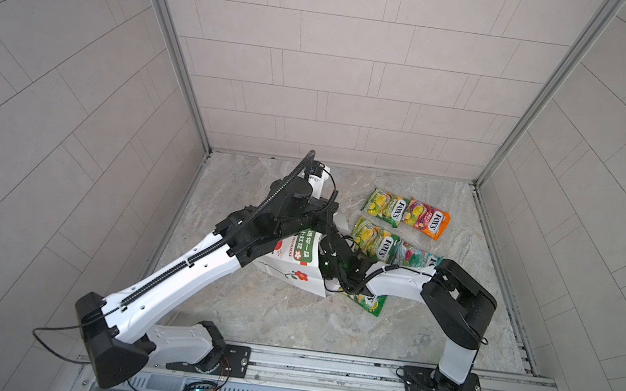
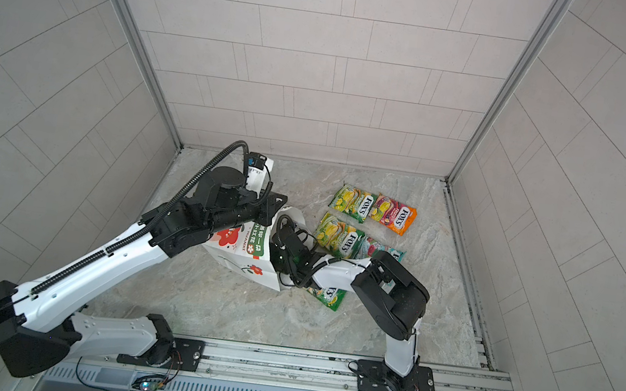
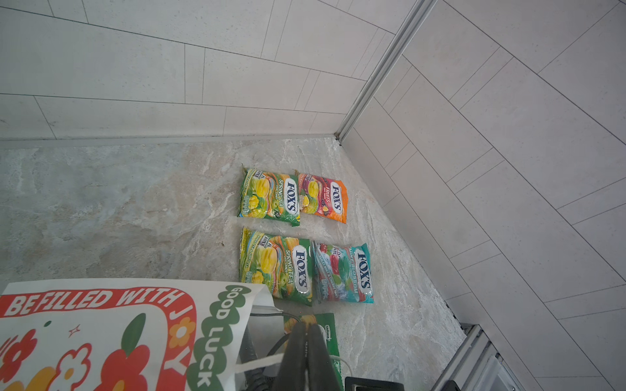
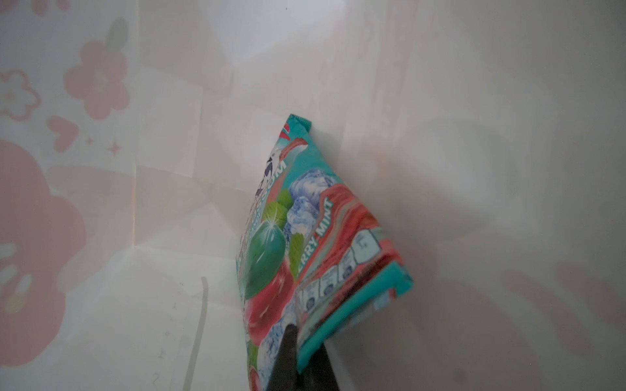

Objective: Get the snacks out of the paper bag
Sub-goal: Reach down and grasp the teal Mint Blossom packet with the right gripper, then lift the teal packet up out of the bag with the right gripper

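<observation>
From the near left corner the left arm stretches across to the paper bag (image 1: 294,264), which sits left of the middle of the marble worktop (image 1: 247,311). The bag is tipped over with its mouth turned to the right, its green-and-red side panel up and its flower drawing on the near face. The left claw (image 3: 306,326) is at the far upper edge of that mouth. Its fingers are pressed flat together, and a white strip of the bag's edge runs up to them and looks pinched between them.

The right claw (image 4: 298,333) has gone in through the mouth from the right, so in both top views the bag hides its tips. Its wrist view looks along the pale inside of the bag, with the flower print showing through the paper. There the claw is closed on the bottom seam of the held teal-red packet (image 4: 305,237), which stands up from the fingertips and leans against the bag's inner wall.

To the right of the bag, five more snacks lie flat on the worktop.
- **Far row:** the far green-yellow packet (image 1: 383,208) touches the orange-pink packet (image 1: 427,220) on its right.
- **Row nearer us:** the middle green-yellow packet (image 1: 375,243) lies just beside the loose teal-red packet (image 1: 416,255), whose near edge is under the right arm.
- **Nearest:** the near green-yellow packet (image 1: 369,304) peeks out from under the right forearm, just off the bag's mouth.

The right arm bends back from there to its base at the near right.
</observation>
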You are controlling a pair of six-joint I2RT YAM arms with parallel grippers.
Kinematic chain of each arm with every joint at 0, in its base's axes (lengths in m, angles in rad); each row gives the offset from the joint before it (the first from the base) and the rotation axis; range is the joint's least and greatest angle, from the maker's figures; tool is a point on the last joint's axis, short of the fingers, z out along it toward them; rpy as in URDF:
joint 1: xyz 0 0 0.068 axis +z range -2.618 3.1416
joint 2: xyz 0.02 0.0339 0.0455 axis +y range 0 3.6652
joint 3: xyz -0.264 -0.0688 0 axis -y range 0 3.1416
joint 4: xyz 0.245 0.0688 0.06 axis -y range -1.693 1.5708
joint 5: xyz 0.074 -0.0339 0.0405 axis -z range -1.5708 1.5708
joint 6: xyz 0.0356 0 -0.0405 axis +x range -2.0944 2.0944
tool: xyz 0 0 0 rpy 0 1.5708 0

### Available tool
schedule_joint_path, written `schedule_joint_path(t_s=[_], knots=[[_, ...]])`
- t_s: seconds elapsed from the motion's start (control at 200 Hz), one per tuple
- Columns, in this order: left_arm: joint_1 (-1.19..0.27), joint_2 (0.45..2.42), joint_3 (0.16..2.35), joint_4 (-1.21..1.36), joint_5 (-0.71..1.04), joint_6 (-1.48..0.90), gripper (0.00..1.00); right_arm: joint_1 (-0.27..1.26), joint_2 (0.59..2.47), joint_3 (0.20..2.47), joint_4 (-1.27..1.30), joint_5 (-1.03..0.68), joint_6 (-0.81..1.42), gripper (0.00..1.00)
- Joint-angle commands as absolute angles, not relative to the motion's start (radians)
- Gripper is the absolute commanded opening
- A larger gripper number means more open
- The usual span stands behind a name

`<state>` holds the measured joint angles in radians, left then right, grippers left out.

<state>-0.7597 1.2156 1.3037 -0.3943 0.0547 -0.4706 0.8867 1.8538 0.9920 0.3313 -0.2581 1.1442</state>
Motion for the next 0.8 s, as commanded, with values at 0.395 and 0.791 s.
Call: schedule_joint_path(t_s=[0.395,0.791], knots=[[-0.762,1.176,1.298,-0.415,-0.053,-0.429,0.0,0.876,1.623,0.997,0.133,-0.216,0.988,0.0],[-0.762,1.174,1.299,-0.454,-0.138,-0.425,0.0,0.866,1.517,1.0,0.063,-0.224,0.935,0.0]])
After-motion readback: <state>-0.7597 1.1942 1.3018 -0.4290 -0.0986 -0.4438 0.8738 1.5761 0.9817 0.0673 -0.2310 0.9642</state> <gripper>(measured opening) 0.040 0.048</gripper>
